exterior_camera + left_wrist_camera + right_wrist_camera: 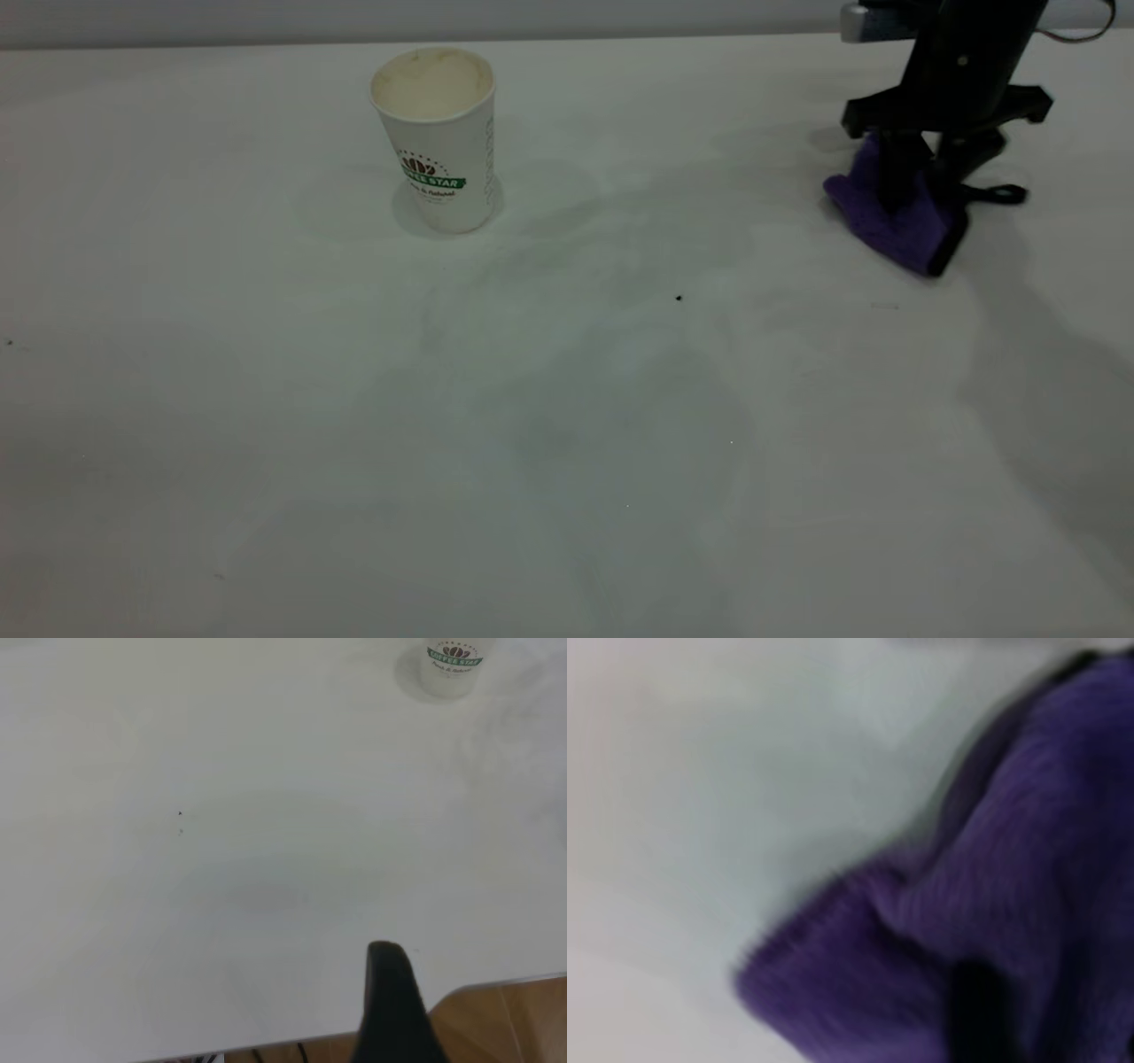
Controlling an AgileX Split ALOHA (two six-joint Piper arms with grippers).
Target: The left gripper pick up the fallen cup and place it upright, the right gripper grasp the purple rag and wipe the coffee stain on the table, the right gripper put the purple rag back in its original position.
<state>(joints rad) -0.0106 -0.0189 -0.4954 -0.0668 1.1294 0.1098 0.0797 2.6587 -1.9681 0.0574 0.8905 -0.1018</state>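
Note:
The white paper cup (434, 142) with the green band logo stands upright on the table (567, 461) at the back left; its base also shows in the left wrist view (450, 665). My right gripper (926, 190) is at the back right, opening at the bunched purple rag (895, 217), which rests on the table with its black loop (1005, 193) lying to the right. The rag (1028, 859) fills about half of the right wrist view. No brown coffee stain shows. My left gripper (390, 1001) is out of the exterior view, held far back from the cup by the table's edge.
A tiny black speck (679, 298) lies mid-table. Faint smears cross the table's middle. The left wrist view shows the table's edge and brown floor (505, 1019) beyond it, and two small specks (180, 815).

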